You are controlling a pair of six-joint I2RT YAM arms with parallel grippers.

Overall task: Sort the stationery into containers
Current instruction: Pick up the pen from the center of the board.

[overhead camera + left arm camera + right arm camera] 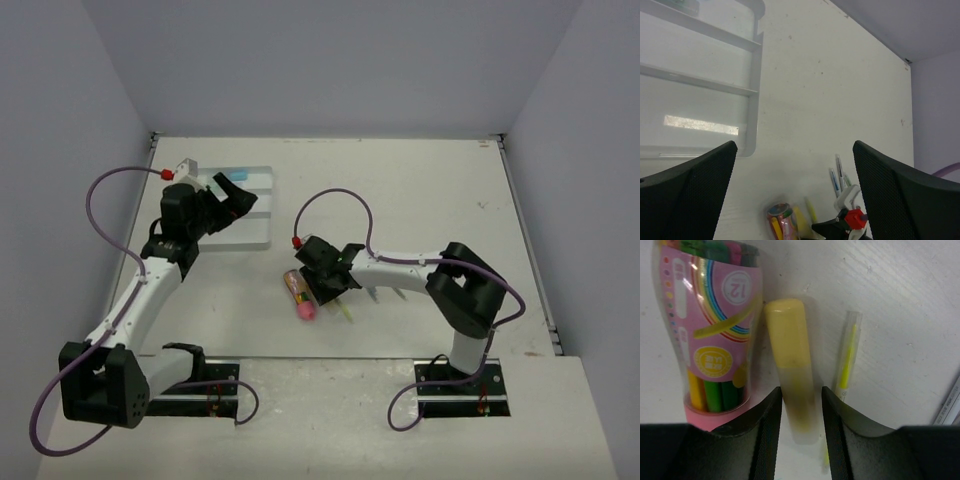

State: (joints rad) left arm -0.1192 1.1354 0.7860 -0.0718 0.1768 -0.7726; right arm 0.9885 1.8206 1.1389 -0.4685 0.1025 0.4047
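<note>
Left gripper hangs over the tray at the far left of the table, and its wrist view shows both black fingers spread wide with nothing between them, only the tabletop with the pen tub, pens and right gripper beyond, and the tray off to the upper left. The tray lies flat, three long compartments side by side, and a short light blue block rests in the farthest one. Over to the middle of the table: right gripper is low over the loose stationery, well apart from the tray. From its wrist camera, the yellow marker lies flat on the table and runs straight into the narrow gap between the fingers, one finger on each side of its frosted end (tight quarters there, and whether the pads actually press on it I cannot tell). Just left of the marker, nearly touching it, lies the tub of colour pens, clear with a pink rainbow label and a pink end. Just right of the marker sits a slim clear pen with a yellow-green core, parallel and apart from it. A few more pens lie beneath the right forearm.
</note>
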